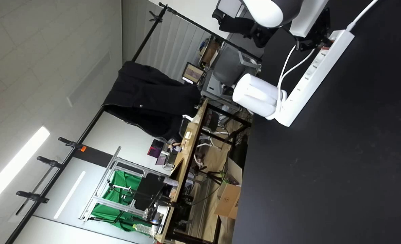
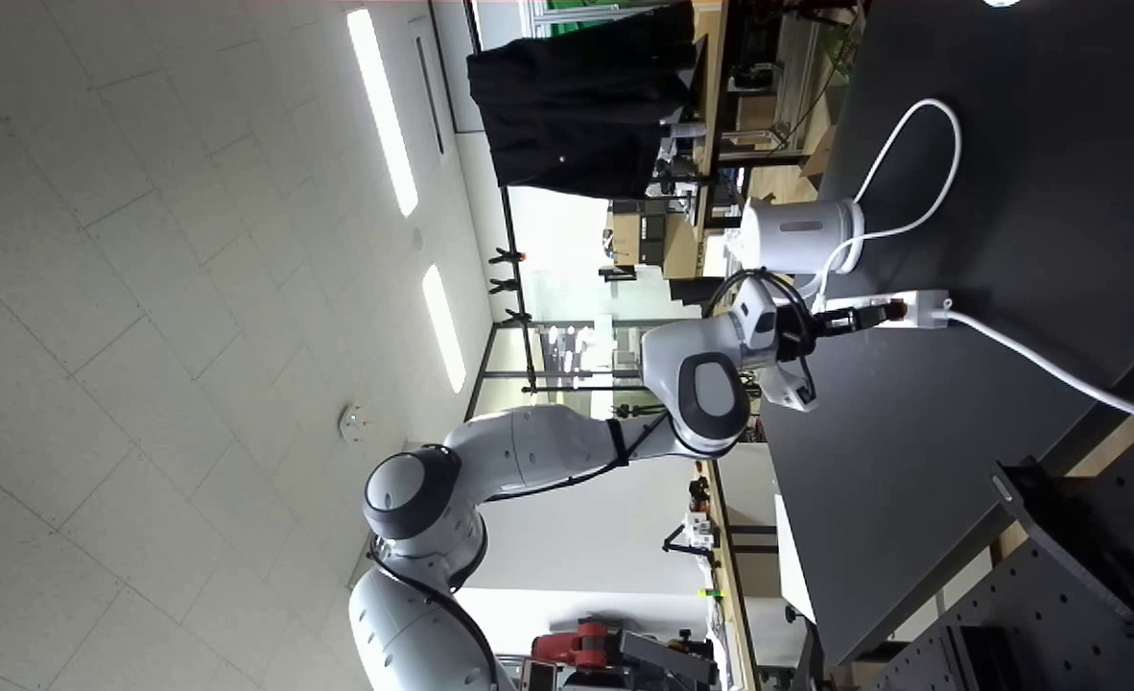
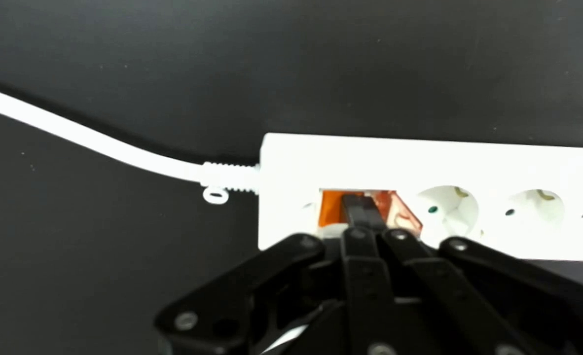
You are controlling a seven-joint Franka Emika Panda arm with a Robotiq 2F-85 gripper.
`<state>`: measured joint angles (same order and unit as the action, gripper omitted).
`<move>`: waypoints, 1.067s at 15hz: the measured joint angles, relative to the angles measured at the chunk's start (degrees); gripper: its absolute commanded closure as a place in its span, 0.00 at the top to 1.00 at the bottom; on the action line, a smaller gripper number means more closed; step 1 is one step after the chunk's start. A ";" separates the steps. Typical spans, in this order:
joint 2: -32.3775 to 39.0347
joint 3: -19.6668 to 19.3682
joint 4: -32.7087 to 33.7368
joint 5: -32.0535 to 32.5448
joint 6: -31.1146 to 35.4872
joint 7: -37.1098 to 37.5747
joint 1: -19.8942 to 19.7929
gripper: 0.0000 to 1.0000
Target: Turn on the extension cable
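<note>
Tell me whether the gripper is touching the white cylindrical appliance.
Apart: in an exterior view, dark table shows between the gripper and the white cylindrical appliance.

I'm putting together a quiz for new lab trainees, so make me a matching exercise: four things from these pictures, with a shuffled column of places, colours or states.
Things
1. Gripper
2. Switch
3. Dark cloth
4. White appliance

Places, colours, states
A. Draped over a black pole
B. Near the end of the extension cable away from the switch
C. Closed, tip at the switch
D. Orange-red, near one end of the extension cable

Pairs: 1-C, 2-D, 3-A, 4-B
</note>
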<state>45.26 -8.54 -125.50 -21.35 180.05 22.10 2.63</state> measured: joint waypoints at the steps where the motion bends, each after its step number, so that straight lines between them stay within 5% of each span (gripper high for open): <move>1: -0.04 0.52 0.54 0.02 -0.92 -0.24 -0.94 0.00; 11: 0.30 8.58 8.53 0.02 -16.27 -7.62 -14.80 0.00; 16: 1.66 8.80 13.35 -0.05 -25.09 -8.49 -16.88 0.00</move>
<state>46.92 0.26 -112.15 -21.41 154.96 13.60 -14.26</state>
